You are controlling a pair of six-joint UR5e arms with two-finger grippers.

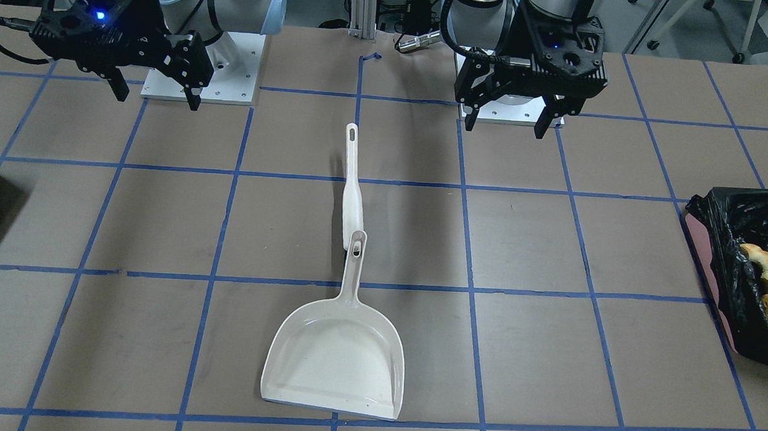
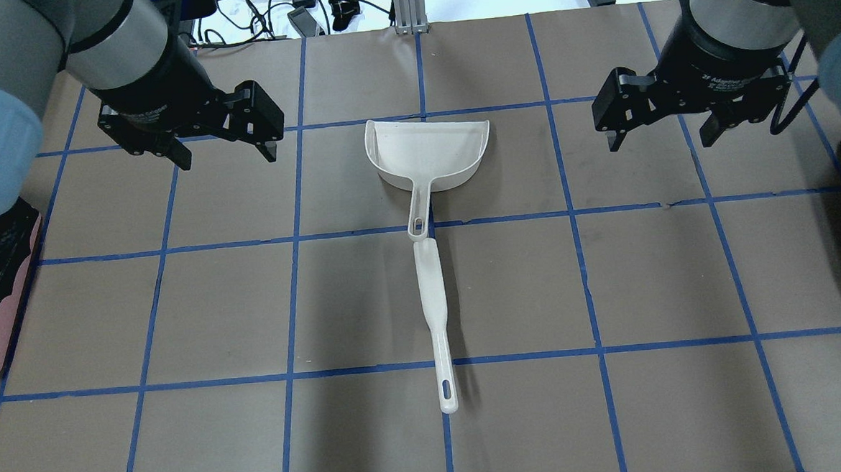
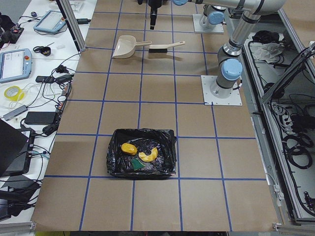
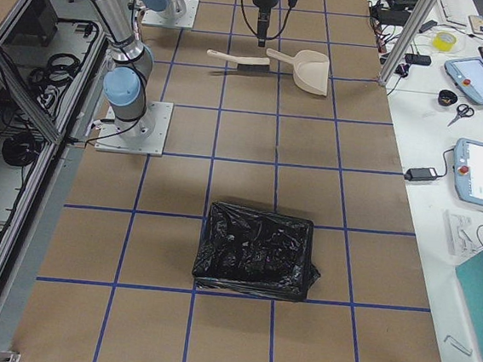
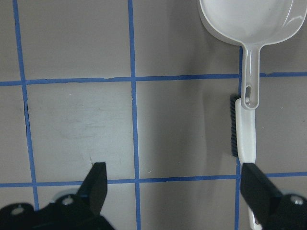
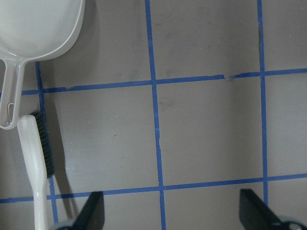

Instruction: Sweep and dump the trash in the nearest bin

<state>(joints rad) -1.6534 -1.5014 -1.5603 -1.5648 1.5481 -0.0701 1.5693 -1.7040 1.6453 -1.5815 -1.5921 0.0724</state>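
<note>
Hovering wide open and empty, the left hand and right hand flank the white dustpan and brush on the bench; the trash lies inside the black-lined bin at its left end.

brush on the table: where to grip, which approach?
Take the brush by its slim handle, coming straight down with the fingers closing across its width. It lies flat with the bristles down, so the handle's narrow back faces up and both sides are free. Stay off the wide head end: the dustpan handle's tip overlaps it there.
</note>
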